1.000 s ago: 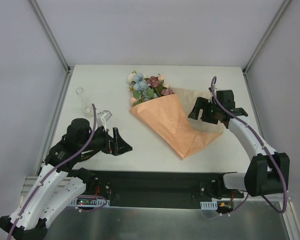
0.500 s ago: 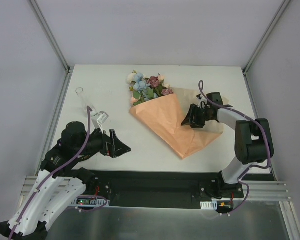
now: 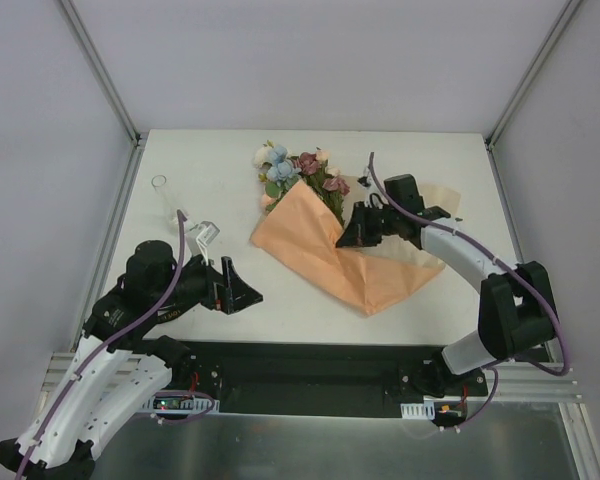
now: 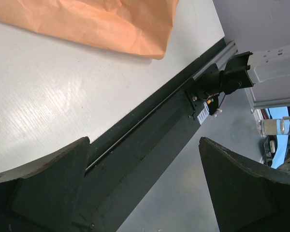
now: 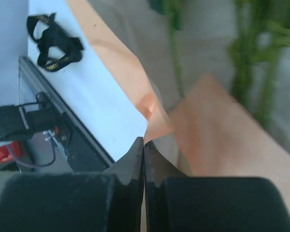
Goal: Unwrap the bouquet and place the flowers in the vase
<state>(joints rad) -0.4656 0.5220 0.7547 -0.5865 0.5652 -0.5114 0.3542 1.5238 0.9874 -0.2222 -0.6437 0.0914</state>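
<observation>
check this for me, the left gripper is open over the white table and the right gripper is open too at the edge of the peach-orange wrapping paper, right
Not quite. The right gripper is shut, pinching the edge of the peach-orange wrapping paper, as the right wrist view shows. The left gripper is indeed open over the white table.

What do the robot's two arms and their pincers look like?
Both the left arm and right arm have white shells with black joints, and a purple cable runs along each. The left gripper and right gripper are black, each with two wedge-shaped fingers.
</observation>
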